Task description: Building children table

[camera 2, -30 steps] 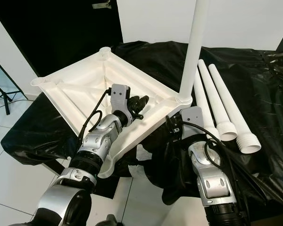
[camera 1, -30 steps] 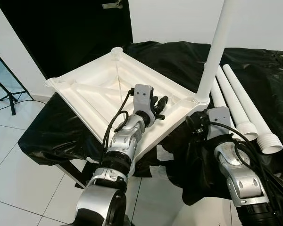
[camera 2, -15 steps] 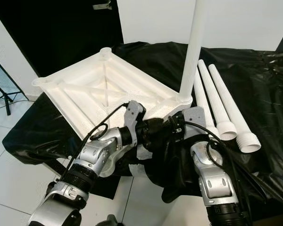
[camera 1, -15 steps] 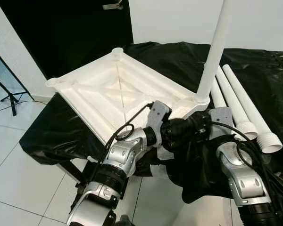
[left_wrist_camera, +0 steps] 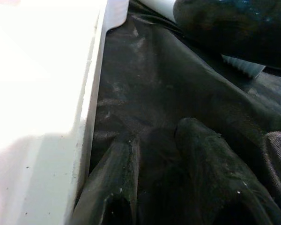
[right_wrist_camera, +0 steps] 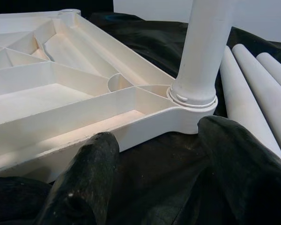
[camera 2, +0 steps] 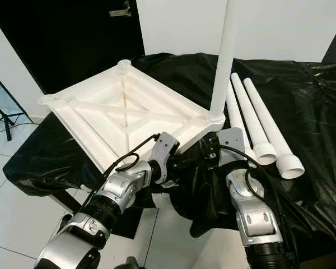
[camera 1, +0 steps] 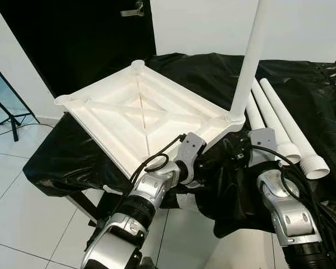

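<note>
A white children's table top lies upside down on a black cloth, ribs facing up. One white leg stands upright in its near right corner socket. Three loose white legs lie on the cloth to the right. My left gripper is tucked low beside the top's near edge, narrowly open, with only cloth in front of it. My right gripper sits open just before the corner with the standing leg, its fingers spread wide and apart from the plastic.
The cloth-covered surface ends close in front of me, with white tiled floor below. A black door and a white wall stand behind. A tripod foot rests on the floor at far left. Empty corner sockets face up.
My left gripper has come off the top of the ribbed underside and swung down and right to the near edge by the right gripper. The right arm has barely moved.
</note>
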Tool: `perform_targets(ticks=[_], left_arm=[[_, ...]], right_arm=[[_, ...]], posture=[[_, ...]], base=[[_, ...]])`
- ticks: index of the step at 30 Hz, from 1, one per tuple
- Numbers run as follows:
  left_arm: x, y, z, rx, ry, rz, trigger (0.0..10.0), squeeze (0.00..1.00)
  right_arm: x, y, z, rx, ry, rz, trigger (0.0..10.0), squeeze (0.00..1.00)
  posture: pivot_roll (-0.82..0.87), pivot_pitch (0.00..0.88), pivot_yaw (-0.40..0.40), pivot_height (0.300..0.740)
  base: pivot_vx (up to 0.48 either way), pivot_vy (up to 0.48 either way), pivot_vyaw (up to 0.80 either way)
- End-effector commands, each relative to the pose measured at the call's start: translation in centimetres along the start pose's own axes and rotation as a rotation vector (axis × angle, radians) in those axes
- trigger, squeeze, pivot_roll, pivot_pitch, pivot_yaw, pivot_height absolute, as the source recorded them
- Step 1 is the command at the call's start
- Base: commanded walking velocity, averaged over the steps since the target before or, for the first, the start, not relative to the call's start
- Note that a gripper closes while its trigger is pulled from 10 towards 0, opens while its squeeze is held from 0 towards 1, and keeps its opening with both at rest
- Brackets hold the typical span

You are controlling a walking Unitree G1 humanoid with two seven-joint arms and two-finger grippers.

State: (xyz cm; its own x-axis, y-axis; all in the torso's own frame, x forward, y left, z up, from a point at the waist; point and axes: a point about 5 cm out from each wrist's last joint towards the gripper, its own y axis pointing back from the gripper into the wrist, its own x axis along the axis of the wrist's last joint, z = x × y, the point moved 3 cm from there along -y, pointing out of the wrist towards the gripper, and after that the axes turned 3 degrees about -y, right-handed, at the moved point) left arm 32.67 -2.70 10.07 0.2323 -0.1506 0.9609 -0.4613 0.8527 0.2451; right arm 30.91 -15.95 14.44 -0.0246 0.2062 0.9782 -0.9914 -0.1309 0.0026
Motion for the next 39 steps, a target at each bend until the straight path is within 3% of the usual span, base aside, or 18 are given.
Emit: perform_targets(ticks=[1, 2, 4, 6, 7, 8, 9, 10, 12, 15, 16, 18, 19, 26, 32, 33, 35, 39], left_arm=[[-0.3, 0.0, 0.0, -0.03, 0.002, -0.027, 10.0, 0.0], [-0.3, 0.0, 0.0, -0.03, 0.002, -0.027, 10.0, 0.0], [-0.3, -0.4, 0.0, -0.021, 0.007, -0.03, 8.7, 0.0], [-0.3, -0.4, 0.0, -0.021, 0.007, -0.03, 8.7, 0.0], [-0.3, -0.5, 0.2, -0.022, 0.009, -0.031, 7.3, 0.0], [-0.3, -0.5, 0.2, -0.022, 0.009, -0.031, 7.3, 0.0], [-0.3, -0.6, 0.3, -0.026, 0.009, -0.031, 5.6, 0.0], [-0.3, -0.6, 0.3, -0.026, 0.009, -0.031, 5.6, 0.0], [-0.3, -0.6, 0.4, -0.028, 0.014, -0.032, 4.1, 0.0], [-0.2, -0.6, 0.3, -0.022, 0.013, -0.027, 4.2, 0.0], [0.4, -0.6, 0.4, -0.025, 0.008, -0.001, 7.7, 0.0], [0.4, -0.6, 0.4, -0.025, 0.008, -0.001, 7.7, 0.0], [1.4, -0.5, 0.7, -0.047, -0.007, 0.052, 10.0, 0.0], [4.3, 0.7, 2.9, -0.223, -0.03, 0.273, 10.0, 0.0], [5.2, 1.1, 2.0, -0.166, -0.036, 0.336, 10.0, 0.0], [5.2, 1.1, 2.0, -0.166, -0.036, 0.336, 10.0, 0.0], [2.4, 0.4, -0.8, 0.026, -0.11, 0.148, 10.0, 0.0], [1.1, 0.5, -2.1, 0.11, -0.144, 0.068, 10.0, 0.0]], right_arm=[[0.1, 0.0, 0.0, -0.003, -0.009, 0.002, 10.0, 0.0], [0.1, 0.0, 0.0, -0.003, -0.009, 0.002, 10.0, 0.0], [0.1, 0.0, 0.0, -0.004, -0.008, 0.004, 10.0, 0.0], [0.1, 0.0, 0.0, -0.004, -0.008, 0.004, 10.0, 0.0], [0.1, 0.0, 0.0, -0.003, -0.007, 0.004, 10.0, 0.0], [0.1, 0.0, 0.0, -0.003, -0.007, 0.004, 10.0, 0.0], [0.1, 0.1, -0.1, -0.003, -0.007, 0.004, 10.0, 0.0], [0.1, 0.1, -0.1, -0.003, -0.007, 0.004, 10.0, 0.0], [0.1, 0.2, -0.1, -0.004, -0.006, 0.003, 10.0, 0.0], [0.1, 0.2, -0.1, -0.005, -0.006, 0.003, 10.0, 0.0], [0.0, 0.3, -0.1, -0.007, -0.005, 0.0, 10.0, 0.0], [0.0, 0.3, -0.1, -0.007, -0.005, 0.0, 10.0, 0.0], [-0.1, 0.4, 0.0, -0.008, -0.005, -0.003, 10.0, 0.0], [-0.4, 0.6, -0.2, -0.006, -0.003, -0.014, 10.0, 0.0], [-0.4, 0.4, -0.2, -0.004, 0.001, -0.013, 10.0, 0.0], [-0.4, 0.4, -0.2, -0.004, 0.001, -0.013, 10.0, 0.0], [-0.3, 0.2, -0.2, -0.003, 0.0, -0.007, 10.0, 0.0], [-0.2, 0.0, -0.2, -0.001, 0.0, -0.002, 10.0, 0.0]], posture=[[0.11, 0.0, 0.051, 0.74], [0.11, 0.0, 0.051, 0.74], [0.11, 0.0, 0.054, 0.74], [0.11, 0.0, 0.054, 0.74], [0.1, 0.0, 0.058, 0.74], [0.1, 0.0, 0.058, 0.74], [0.1, 0.0, 0.059, 0.74], [0.1, 0.0, 0.059, 0.74], [0.1, 0.0, 0.063, 0.74], [0.1, 0.0, 0.064, 0.74], [0.1, 0.0, 0.063, 0.74], [0.1, 0.0, 0.063, 0.74], [0.1, 0.0, 0.063, 0.74], [0.1, 0.0, 0.06, 0.74], [0.11, 0.0, 0.058, 0.74], [0.11, 0.0, 0.058, 0.74], [0.12, 0.0, 0.057, 0.74], [0.12, 0.0, 0.055, 0.74]], base=[[0.0, 0.0, 0.0], [0.0, 0.0, 0.0], [0.0, 0.0, 0.0], [0.0, 0.0, 0.0], [0.0, 0.0, 0.0], [0.0, 0.0, 0.0], [0.0, 0.0, 0.0], [0.0, 0.0, 0.0], [0.0, 0.0, 0.0], [0.0, 0.0, 0.0], [0.0, 0.0, 0.0], [0.0, 0.0, 0.0], [0.0, 0.0, 0.0], [0.0, 0.0, 0.0], [0.0, 0.0, 0.0], [0.0, 0.0, 0.0], [0.0, 0.0, 0.0], [0.0, 0.0, 0.0]])
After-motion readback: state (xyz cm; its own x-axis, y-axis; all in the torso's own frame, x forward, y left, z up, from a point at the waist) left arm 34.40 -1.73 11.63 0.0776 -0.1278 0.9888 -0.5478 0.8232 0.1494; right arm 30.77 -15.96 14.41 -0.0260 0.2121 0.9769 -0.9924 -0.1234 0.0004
